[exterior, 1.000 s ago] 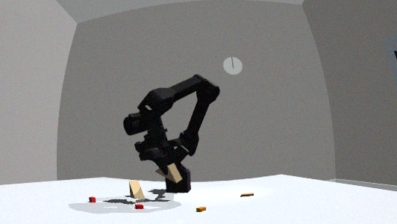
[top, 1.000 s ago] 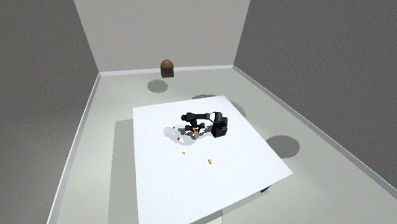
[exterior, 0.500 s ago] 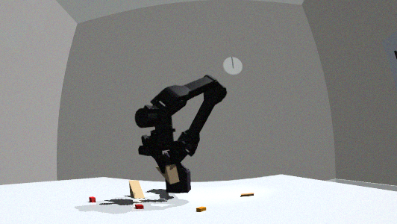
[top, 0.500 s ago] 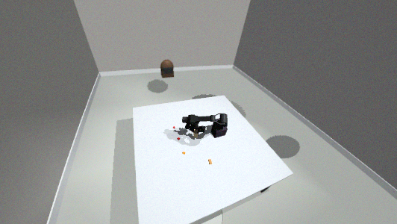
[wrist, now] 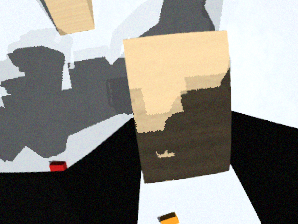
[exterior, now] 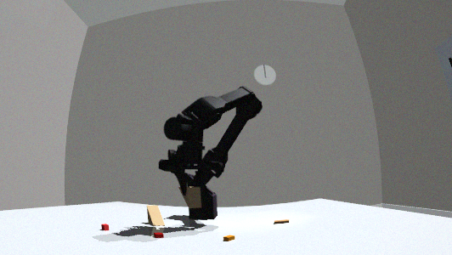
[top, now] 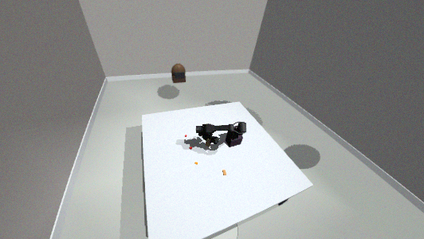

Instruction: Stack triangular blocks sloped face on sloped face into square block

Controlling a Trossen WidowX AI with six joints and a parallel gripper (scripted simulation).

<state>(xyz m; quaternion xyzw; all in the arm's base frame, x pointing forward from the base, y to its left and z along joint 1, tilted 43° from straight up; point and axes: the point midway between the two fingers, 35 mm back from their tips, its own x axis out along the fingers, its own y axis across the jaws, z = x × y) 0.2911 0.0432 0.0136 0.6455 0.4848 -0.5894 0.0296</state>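
My gripper [exterior: 192, 195] [top: 209, 140] is shut on a tan triangular block [exterior: 194, 198] [wrist: 178, 90] and holds it a little above the white table [top: 199, 203] [exterior: 348, 229]. In the wrist view the block fills the middle, with my dark fingers on either side of it. The other tan triangular block [exterior: 155, 215] rests on the table, leaning, a short way to the left of the held one in the exterior view. The two blocks are apart.
Two small red cubes [exterior: 104, 227] [exterior: 158, 235] lie near the resting block. Two small orange pieces [exterior: 228, 238] [exterior: 281, 221] lie further right. The arm's dark base [exterior: 209, 205] [top: 234, 139] stands just behind the held block.
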